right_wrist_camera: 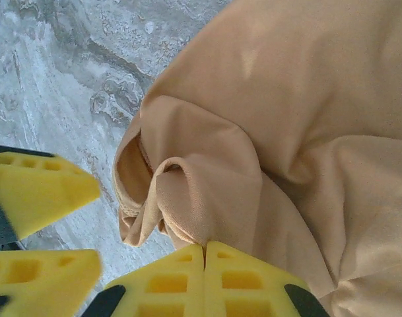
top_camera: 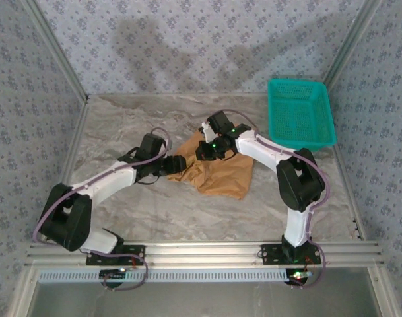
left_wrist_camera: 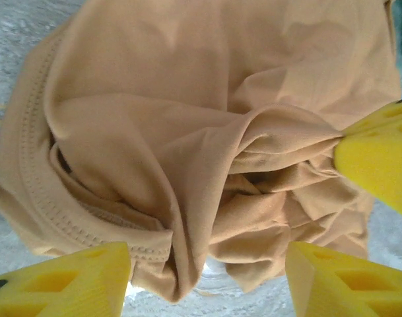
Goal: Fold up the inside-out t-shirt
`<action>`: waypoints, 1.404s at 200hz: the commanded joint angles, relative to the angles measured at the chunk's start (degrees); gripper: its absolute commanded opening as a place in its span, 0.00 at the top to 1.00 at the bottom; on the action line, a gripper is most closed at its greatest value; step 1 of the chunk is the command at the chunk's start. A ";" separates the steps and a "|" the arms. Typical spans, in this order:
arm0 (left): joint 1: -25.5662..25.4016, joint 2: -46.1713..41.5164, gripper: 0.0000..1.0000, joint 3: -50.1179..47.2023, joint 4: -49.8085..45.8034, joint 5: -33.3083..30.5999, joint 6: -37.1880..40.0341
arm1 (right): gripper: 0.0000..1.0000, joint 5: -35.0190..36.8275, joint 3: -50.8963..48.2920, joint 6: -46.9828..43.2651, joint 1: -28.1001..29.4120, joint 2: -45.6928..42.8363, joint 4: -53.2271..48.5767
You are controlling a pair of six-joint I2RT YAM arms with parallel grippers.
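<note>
Pinching a gathered fold of the t-shirt [right_wrist_camera: 267, 132], the right claw [right_wrist_camera: 204, 254] was seen clenched on the cloth, probably so that one edge could be lifted and drawn straight. The left claw [left_wrist_camera: 207, 264] was found released, its pads [left_wrist_camera: 75, 284] spread wide just beside the stitched hem, apparently so that a second hold could be taken. The t-shirt was bunched in a crumpled heap near the middle of the table [top_camera: 121, 125], so little folding could be judged done. A grey marbled top was shown, enclosed by patterned walls [top_camera: 187, 39]; a teal basket [top_camera: 300, 112] was set at the far right corner.
</note>
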 commanded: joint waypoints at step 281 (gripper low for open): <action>5.59 15.81 1.00 21.96 1.97 16.34 -11.32 | 0.72 15.60 0.31 7.64 -3.51 -3.24 -8.41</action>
